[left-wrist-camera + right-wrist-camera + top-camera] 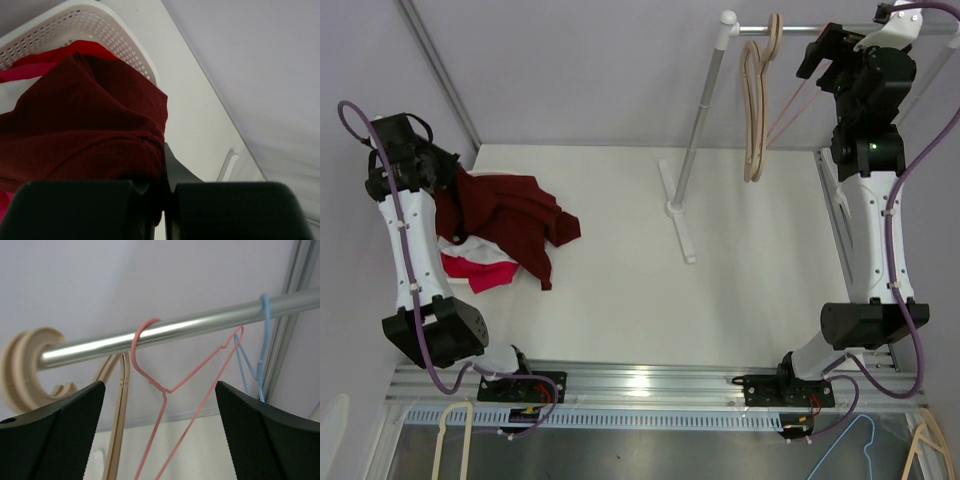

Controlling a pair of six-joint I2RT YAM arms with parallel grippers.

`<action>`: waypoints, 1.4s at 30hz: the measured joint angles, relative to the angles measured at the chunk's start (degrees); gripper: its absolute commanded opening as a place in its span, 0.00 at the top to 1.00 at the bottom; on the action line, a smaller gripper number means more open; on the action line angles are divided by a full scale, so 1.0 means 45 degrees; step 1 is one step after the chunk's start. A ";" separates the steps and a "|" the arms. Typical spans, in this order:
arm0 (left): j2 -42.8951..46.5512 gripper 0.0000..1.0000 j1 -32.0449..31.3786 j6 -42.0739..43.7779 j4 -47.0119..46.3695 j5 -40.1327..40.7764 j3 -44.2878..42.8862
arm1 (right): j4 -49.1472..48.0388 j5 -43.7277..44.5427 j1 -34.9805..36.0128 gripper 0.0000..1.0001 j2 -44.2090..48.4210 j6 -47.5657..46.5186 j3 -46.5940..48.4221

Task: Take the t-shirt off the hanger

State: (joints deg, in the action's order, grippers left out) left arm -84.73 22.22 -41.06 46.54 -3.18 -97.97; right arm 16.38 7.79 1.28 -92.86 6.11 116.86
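Dark red t-shirt (515,215) is off any hanger, heaped at the left of the worktop (620,300). It is draped over a white perforated basket (125,45) holding red and white clothes (475,268). Left fingers (75,210) are clenched on a fold at the shirt's far-left edge. The pinch itself is mostly hidden by fabric and the finger bodies. From above the basket is almost fully covered; only a bit of its rim shows behind the shirt. Left arm (415,250) crosses in front of the pile's left part.

Right fingers (55,440) are spread wide and hold nothing, up at the rail (165,335). Pink wire hanger (165,387) is hooked on the rail and sits between them in that view; contact cannot be told. Wooden hangers (755,100) hang further left, and a blue wire hanger (262,340) hangs right, its lower part hidden behind the right finger. Right arm (870,220) hides the rail's right end from above.

The shirt's hem lies well apart from the rack foot (677,215) and pole (705,110), with white worktop between. Walls are pale lilac. More hangers (450,440) show below the near edge, cut off by the frame.
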 measured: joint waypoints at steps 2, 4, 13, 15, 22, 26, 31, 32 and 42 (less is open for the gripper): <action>-0.0117 0.87 -0.0126 0.0117 0.0189 0.0005 0.0000 | 0.0000 0.0117 0.0000 0.01 0.0539 0.0083 0.0005; -0.0355 0.83 -0.0155 0.0277 0.0214 -0.0024 0.0000 | 0.0010 0.0170 0.0000 0.01 0.1020 0.0141 0.0053; -0.4381 0.75 -0.0151 0.1360 0.1141 -0.1030 -0.1467 | -0.0073 0.0029 0.0000 0.01 0.3526 0.0515 -0.0413; -0.5124 0.68 -0.0151 0.1569 0.1472 -0.1389 -0.1428 | -0.0092 -0.0039 0.0000 0.01 0.4027 0.0563 -0.0593; -0.5965 0.71 -0.0151 0.2166 0.1651 -0.2817 -0.1059 | -0.0024 -0.0369 0.0000 0.01 0.4347 0.0840 -0.0729; -0.6392 0.70 -0.0151 0.2487 0.1666 -0.3215 -0.0976 | 0.0117 -0.0646 0.0000 0.00 0.4308 0.1083 -0.1137; -0.6339 0.37 -0.0180 0.2754 0.1729 -0.3021 -0.0918 | 0.0350 -0.0860 0.0000 0.01 0.4308 0.1273 -0.1394; -0.6305 0.29 -0.0199 0.2812 0.1773 -0.2948 -0.0942 | 0.0389 -0.0899 0.0000 0.01 0.4308 0.1297 -0.1394; -0.4362 0.17 -0.0471 0.2909 0.2807 -0.0719 -0.1622 | 0.0408 -0.1268 0.0000 0.00 0.4328 0.1384 -0.1477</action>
State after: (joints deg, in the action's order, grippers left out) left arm -104.36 20.10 -27.97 59.18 -6.42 -105.27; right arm 18.22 2.09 1.28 -73.38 12.34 110.21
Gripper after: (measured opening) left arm 0.790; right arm 0.992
